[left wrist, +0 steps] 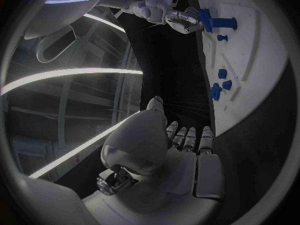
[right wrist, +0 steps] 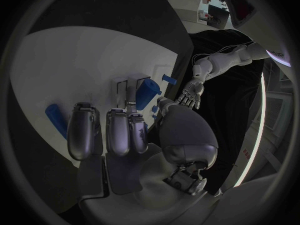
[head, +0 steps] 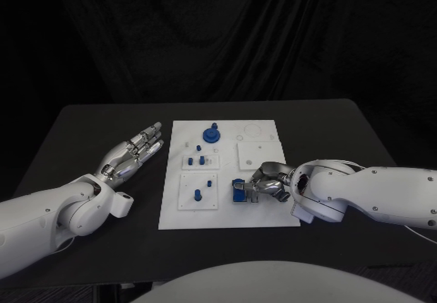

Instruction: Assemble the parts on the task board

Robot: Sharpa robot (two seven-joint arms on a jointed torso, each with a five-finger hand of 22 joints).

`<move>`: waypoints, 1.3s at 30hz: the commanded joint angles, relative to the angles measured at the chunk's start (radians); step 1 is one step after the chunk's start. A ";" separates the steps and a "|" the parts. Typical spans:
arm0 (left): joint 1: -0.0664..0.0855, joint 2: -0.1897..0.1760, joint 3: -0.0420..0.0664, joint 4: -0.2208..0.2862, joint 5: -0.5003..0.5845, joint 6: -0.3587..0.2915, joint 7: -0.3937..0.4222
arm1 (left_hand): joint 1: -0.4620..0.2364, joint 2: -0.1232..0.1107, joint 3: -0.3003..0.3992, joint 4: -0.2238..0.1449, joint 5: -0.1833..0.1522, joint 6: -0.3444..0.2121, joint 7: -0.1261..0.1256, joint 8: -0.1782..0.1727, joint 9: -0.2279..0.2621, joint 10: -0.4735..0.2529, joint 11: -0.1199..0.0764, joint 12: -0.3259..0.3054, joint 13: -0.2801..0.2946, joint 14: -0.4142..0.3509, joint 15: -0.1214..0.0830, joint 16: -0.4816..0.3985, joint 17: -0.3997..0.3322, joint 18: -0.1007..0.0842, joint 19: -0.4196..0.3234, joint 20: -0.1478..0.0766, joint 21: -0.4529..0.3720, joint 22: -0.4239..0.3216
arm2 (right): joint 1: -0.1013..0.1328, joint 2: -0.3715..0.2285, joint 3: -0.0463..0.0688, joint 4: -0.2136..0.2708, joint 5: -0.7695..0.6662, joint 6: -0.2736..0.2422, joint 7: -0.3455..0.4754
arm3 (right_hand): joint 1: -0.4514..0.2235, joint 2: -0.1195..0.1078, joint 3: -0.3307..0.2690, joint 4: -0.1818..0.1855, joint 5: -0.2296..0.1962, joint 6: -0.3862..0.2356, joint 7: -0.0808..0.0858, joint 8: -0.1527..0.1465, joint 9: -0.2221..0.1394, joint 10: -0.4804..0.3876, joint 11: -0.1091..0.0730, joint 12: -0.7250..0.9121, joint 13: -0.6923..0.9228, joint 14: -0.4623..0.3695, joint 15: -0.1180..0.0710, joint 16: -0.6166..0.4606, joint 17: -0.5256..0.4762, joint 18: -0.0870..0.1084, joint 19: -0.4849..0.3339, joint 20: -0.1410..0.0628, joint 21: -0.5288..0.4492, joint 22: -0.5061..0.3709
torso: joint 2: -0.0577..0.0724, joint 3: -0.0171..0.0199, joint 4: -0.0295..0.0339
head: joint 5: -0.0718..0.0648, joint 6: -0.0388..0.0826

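Black cloth hangs behind your black table (head: 91,132), and the white board (head: 264,211) lies at its middle. Your left hand (head: 135,154) sits left of the board, off its edge, palm sideways with fingers stretched out straight and close together, holding nothing. Your right hand (head: 264,184) is over the board's near right part, fingers curled around a blue block (head: 239,191) that it grips there; the left wrist view shows the same block (left wrist: 215,21) held at the fingertips with a separate peg in front of it. On the board's far left you have a round blue part (head: 211,134) with a knob on top. Nearer, two small blue pieces (head: 194,161) stand on a raised plate, and two more pegs (head: 202,189) stand on the near left plate.
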 commanded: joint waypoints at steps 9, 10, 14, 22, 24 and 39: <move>-0.002 -0.001 0.001 0.002 0.001 0.013 0.047 | 0.011 0.000 0.004 0.000 0.004 0.002 0.007 0.002 0.001 0.003 0.006 -0.007 -0.001 0.000 0.010 -0.004 -0.001 -0.003 -0.001 0.011 -0.004 -0.002 | -0.003 -0.016 0.000 0.025 -0.123 -0.061 0.108 | 0.111 -0.021 -0.040 -0.050 0.011 -0.004 -0.002 0.048 0.030 0.102 0.002 0.003 0.263 0.061 0.002 0.001 0.009 -0.009 0.046 0.004 0.003 0.204 | 0.000 0.0001 -0.0003 | 0.006 0.000; -0.002 -0.001 0.001 0.001 0.001 0.013 0.047 | 0.011 0.000 0.004 0.000 0.004 0.002 0.007 0.002 0.001 0.003 0.006 -0.007 -0.001 0.000 0.010 -0.004 -0.001 -0.003 -0.001 0.011 -0.004 -0.002 | -0.003 -0.017 0.000 0.029 -0.143 -0.065 0.116 | 0.139 -0.022 -0.055 -0.058 0.009 -0.013 -0.006 0.086 0.059 0.102 -0.002 0.003 0.263 0.062 -0.002 0.003 0.013 -0.010 0.046 0.001 0.004 0.204 | 0.000 0.0000 -0.0001 | 0.006 0.000; -0.003 -0.001 0.001 0.001 0.001 0.014 0.046 | 0.011 0.000 0.004 0.000 0.005 0.002 0.007 0.002 0.001 0.003 0.006 -0.007 -0.001 0.000 0.012 -0.004 -0.001 -0.003 -0.001 0.013 -0.004 -0.002 | -0.004 -0.018 0.000 0.038 -0.189 -0.062 0.126 | 0.166 -0.021 -0.083 -0.061 -0.006 -0.033 -0.013 0.146 0.105 0.102 -0.008 0.003 0.263 0.061 -0.006 0.004 0.012 -0.010 0.046 -0.003 0.004 0.204 | 0.000 0.0003 -0.0001 | 0.005 0.000; -0.004 -0.001 0.001 0.000 0.001 0.016 0.046 | 0.012 0.000 0.004 0.000 0.005 0.002 0.007 0.002 0.001 0.003 0.006 -0.007 -0.001 0.000 0.014 -0.004 -0.001 -0.004 -0.001 0.014 -0.004 -0.002 | -0.006 -0.025 0.000 0.046 -0.221 -0.065 0.127 | 0.178 -0.002 -0.134 -0.035 -0.028 -0.074 -0.021 0.241 0.177 0.102 -0.016 0.003 0.263 0.061 -0.012 0.004 0.011 -0.010 0.046 -0.008 0.004 0.204 | -0.001 0.0003 -0.0009 | 0.010 0.000; -0.004 -0.001 0.001 0.000 0.001 0.016 0.045 | 0.012 0.000 0.004 0.000 0.005 0.002 0.007 0.002 0.001 0.003 0.006 -0.007 -0.001 0.000 0.014 -0.004 -0.001 -0.004 -0.001 0.014 -0.004 -0.002 | -0.006 -0.027 0.000 0.047 -0.223 -0.066 0.127 | 0.180 -0.001 -0.140 -0.032 -0.030 -0.076 -0.023 0.253 0.186 0.102 -0.017 0.003 0.263 0.061 -0.013 0.004 0.012 -0.010 0.046 -0.009 0.005 0.205 | -0.001 0.0000 -0.0006 | 0.010 0.000; -0.005 -0.001 0.001 -0.002 0.001 0.020 0.041 | 0.012 0.000 0.004 0.000 0.004 0.000 0.007 0.002 0.001 0.003 0.007 -0.007 -0.001 0.000 0.019 -0.004 -0.001 -0.005 -0.001 0.018 -0.004 -0.002 | -0.008 -0.030 0.000 0.043 -0.260 -0.029 0.105 | 0.295 0.020 -0.187 -0.069 0.069 -0.099 -0.066 0.546 0.437 0.102 -0.054 0.003 0.263 0.062 -0.043 0.008 0.018 -0.011 0.048 -0.036 0.010 0.207 | -0.001 -0.0004 0.0006 | 0.012 0.000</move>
